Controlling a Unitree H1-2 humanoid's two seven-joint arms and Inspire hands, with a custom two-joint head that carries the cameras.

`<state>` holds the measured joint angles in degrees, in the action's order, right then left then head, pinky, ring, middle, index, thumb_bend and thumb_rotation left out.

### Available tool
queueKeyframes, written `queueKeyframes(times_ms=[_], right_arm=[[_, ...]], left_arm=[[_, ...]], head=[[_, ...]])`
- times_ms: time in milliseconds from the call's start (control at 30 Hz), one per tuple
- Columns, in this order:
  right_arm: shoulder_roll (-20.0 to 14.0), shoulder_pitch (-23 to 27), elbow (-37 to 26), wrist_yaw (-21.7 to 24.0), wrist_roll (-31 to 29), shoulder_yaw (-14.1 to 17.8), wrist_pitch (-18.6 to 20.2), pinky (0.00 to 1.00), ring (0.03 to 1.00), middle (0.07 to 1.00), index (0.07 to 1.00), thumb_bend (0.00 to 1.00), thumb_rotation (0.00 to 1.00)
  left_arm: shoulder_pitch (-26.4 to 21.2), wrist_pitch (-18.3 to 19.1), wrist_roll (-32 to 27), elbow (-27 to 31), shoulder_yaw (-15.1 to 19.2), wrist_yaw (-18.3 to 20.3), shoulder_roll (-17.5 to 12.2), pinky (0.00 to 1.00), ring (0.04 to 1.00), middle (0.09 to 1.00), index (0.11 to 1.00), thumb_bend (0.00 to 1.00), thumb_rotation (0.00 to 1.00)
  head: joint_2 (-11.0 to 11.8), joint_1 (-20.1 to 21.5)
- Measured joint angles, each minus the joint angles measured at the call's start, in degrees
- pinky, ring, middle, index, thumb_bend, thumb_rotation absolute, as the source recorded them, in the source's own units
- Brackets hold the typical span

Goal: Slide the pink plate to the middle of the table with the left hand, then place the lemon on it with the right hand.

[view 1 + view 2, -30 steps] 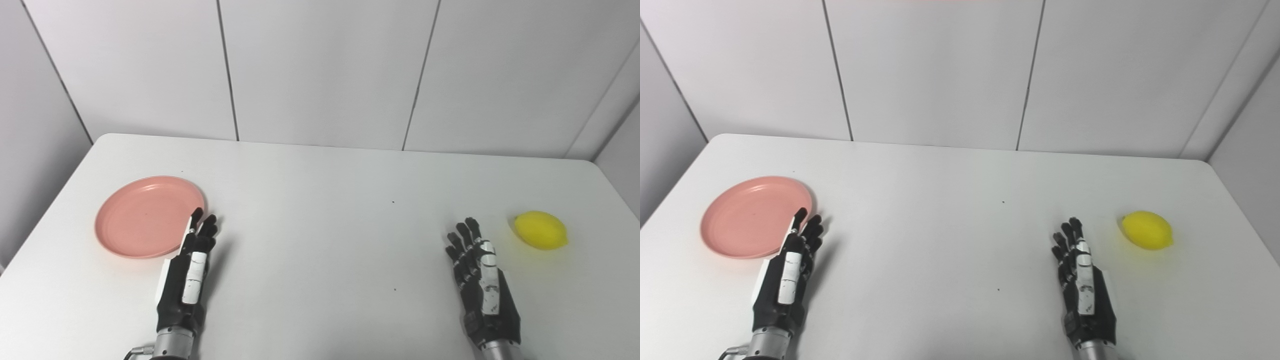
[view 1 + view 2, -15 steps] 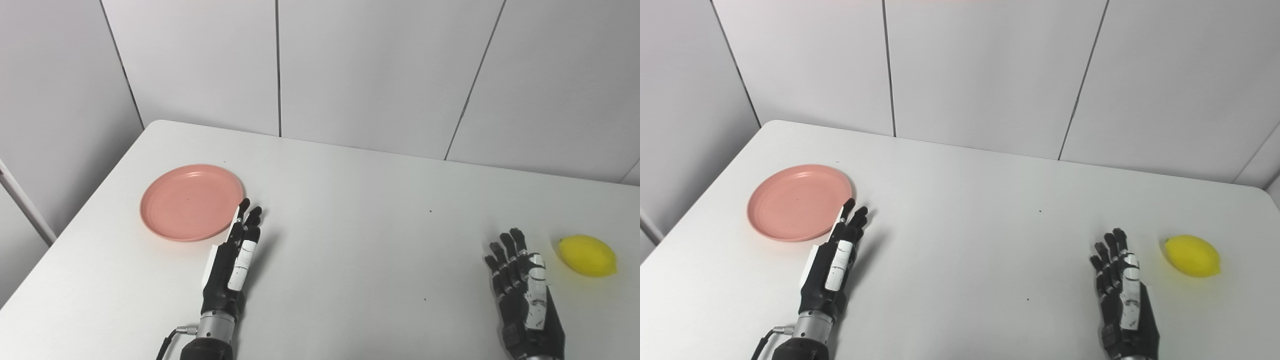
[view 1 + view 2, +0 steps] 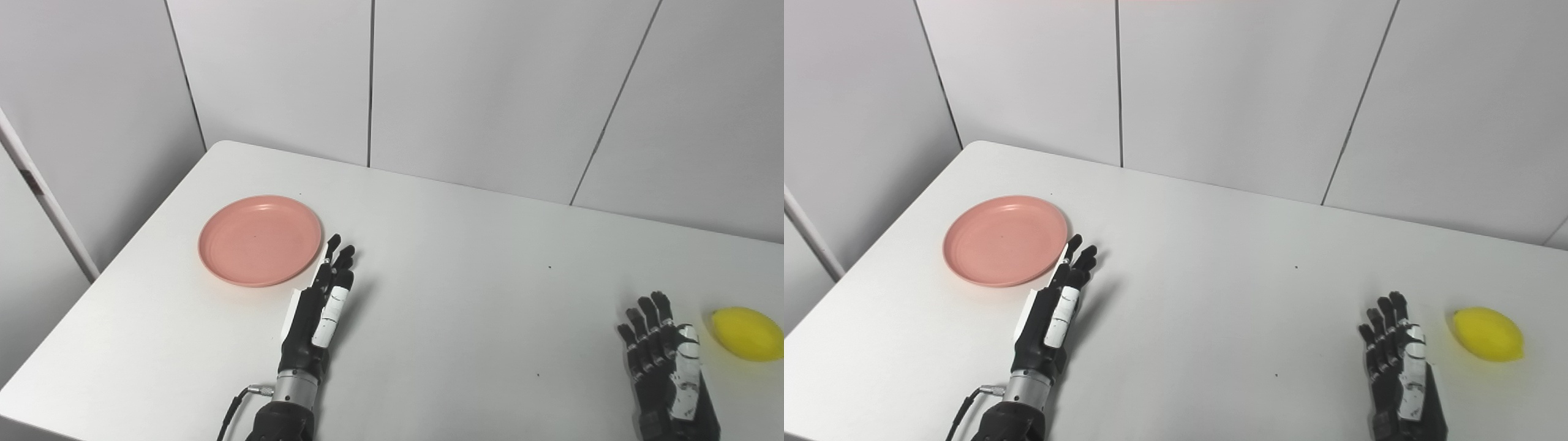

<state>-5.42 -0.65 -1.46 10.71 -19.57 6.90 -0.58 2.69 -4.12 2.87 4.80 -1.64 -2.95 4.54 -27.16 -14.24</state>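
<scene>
A round pink plate (image 3: 260,239) lies on the white table (image 3: 465,288), toward its left side. My left hand (image 3: 321,306) rests just right of the plate's near rim, fingers straight and apart, holding nothing. The fingertips (image 3: 1077,252) reach up beside the plate's right edge; whether they touch it I cannot tell. A yellow lemon (image 3: 1487,334) sits at the far right of the table. My right hand (image 3: 1399,367) lies open a little to the left of the lemon, apart from it, fingers stretched forward.
Grey wall panels stand behind the table's far edge (image 3: 490,187). The table's left edge (image 3: 131,242) runs close to the plate. Between the two hands the white table surface (image 3: 1213,318) shows only small dark specks.
The whole picture has shifted right, so the camera has turned left. The plate, lemon and both hands keep the same places relative to one another.
</scene>
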Motion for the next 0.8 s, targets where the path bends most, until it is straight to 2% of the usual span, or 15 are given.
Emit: queueKeyframes(times_ms=[267,333,567,800], right_arm=[[-0.2,0.1,0.2,0.1,0.0,0.0,0.0,1.00,1.000,1.000,1.000,0.63,1.00],[-0.2,0.1,0.2,0.2,0.0,0.0,0.0,1.00,1.000,1.000,1.000,0.62,1.00],[-0.3,0.4,0.8,0.2,0.0,0.1,-0.2,1.00,1.000,1.000,1.000,0.61,1.00],[-0.7,1.1,2.1,1.4,-1.0,0.8,-2.1,1.00,1.000,1.000,1.000,0.62,0.97]], left_arm=[[0.0,-0.1,0.2,-0.1,-0.1,-0.2,0.1,0.99,0.958,0.940,0.969,0.74,0.90],[-0.1,-0.2,0.2,-0.2,-0.1,-0.2,0.1,0.99,0.957,0.941,0.968,0.74,0.91],[-0.6,-1.5,0.2,-1.1,-0.2,-0.4,0.4,0.97,0.948,0.934,0.959,0.71,0.91],[-0.8,-2.7,0.3,-1.6,-0.4,-0.6,0.5,0.97,0.952,0.939,0.970,0.72,0.92]], head=[[0.4,-0.4],[1.6,-0.5],[3.2,-1.0],[3.6,-0.9]])
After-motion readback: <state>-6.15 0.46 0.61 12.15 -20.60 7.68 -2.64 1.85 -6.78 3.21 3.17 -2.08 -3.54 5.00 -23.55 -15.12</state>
